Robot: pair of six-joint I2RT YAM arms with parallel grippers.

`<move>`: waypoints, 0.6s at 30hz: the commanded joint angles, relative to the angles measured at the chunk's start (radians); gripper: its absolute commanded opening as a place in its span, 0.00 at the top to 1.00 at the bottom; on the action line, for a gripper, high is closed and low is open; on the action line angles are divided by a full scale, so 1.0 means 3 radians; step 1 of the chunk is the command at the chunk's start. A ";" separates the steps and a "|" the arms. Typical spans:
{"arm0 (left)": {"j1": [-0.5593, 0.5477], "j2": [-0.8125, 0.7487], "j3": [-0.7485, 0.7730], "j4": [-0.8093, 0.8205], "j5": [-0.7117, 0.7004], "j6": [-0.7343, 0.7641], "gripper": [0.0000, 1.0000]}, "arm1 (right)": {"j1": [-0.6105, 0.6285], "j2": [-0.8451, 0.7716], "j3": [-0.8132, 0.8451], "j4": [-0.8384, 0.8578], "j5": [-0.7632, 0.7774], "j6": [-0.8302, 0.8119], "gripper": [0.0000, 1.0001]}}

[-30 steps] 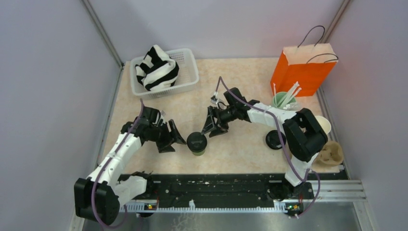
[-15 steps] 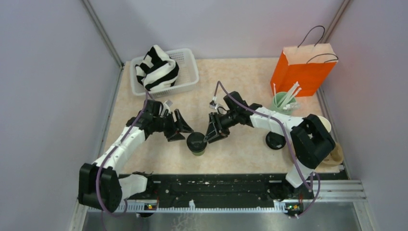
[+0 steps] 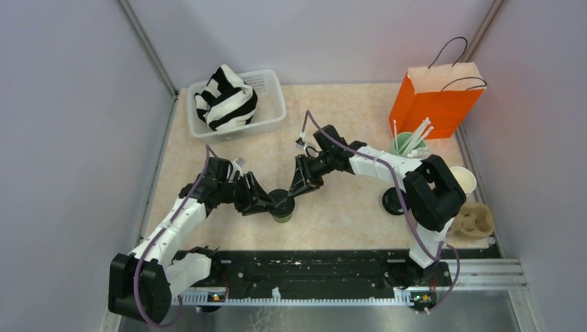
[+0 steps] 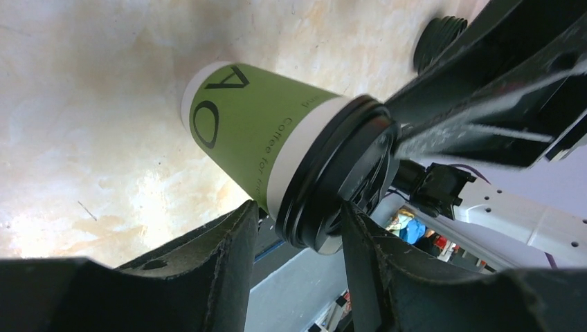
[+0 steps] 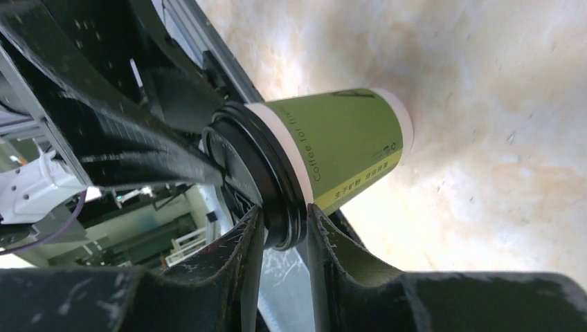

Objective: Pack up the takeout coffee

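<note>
Right gripper (image 5: 284, 211): pinched on the black lid's (image 5: 239, 162) rim;
Left gripper (image 4: 297, 211): fingers apart, straddling that rim opposite;
Green cup (image 5: 346, 149): upright on the worktop (image 3: 346, 117) between both grippers;
Advice: likely seating the lid; squeeze evenly, avoid tipping

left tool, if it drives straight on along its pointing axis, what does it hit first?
The round black plastic lid on the dark green paper cup; its rim sits between the fingers of the left tool. Right behind comes the right tool, pinching the same lid, depth unclear.
</note>
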State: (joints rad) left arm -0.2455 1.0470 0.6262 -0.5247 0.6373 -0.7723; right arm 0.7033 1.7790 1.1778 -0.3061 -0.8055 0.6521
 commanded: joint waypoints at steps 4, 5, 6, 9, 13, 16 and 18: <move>-0.0044 -0.0133 -0.0087 0.0049 0.0125 -0.0129 0.46 | -0.0109 0.0279 0.0492 -0.0240 0.0243 -0.0289 0.68; -0.0049 -0.0124 -0.0079 0.0056 0.0148 -0.0137 0.46 | -0.0114 0.0309 0.0533 -0.0235 0.0223 -0.0299 0.67; -0.0055 -0.0121 -0.0066 0.0057 0.0164 -0.0141 0.46 | -0.0122 0.0341 0.0573 -0.0230 0.0197 -0.0301 0.65; -0.0061 -0.0178 -0.0079 0.0068 0.0193 -0.0180 0.43 | -0.0124 0.0459 0.0746 -0.0298 0.0120 -0.0337 0.60; -0.0061 -0.0238 -0.0018 -0.0008 0.0189 -0.0109 0.29 | -0.0203 0.0399 0.0745 -0.0462 0.0163 -0.0444 0.48; -0.0056 -0.0314 0.0102 -0.0100 0.0070 -0.0086 0.18 | -0.0312 0.0116 0.0473 -0.0349 0.0083 -0.0389 0.41; -0.0056 -0.0365 0.0147 -0.0115 0.0000 -0.0100 0.13 | -0.0350 -0.0021 0.0304 -0.0225 -0.0005 -0.0319 0.37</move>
State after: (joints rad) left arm -0.2581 0.9760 0.6128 -0.5480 0.6590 -0.8028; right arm 0.6357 1.8900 1.3376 -0.4088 -0.7731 0.5529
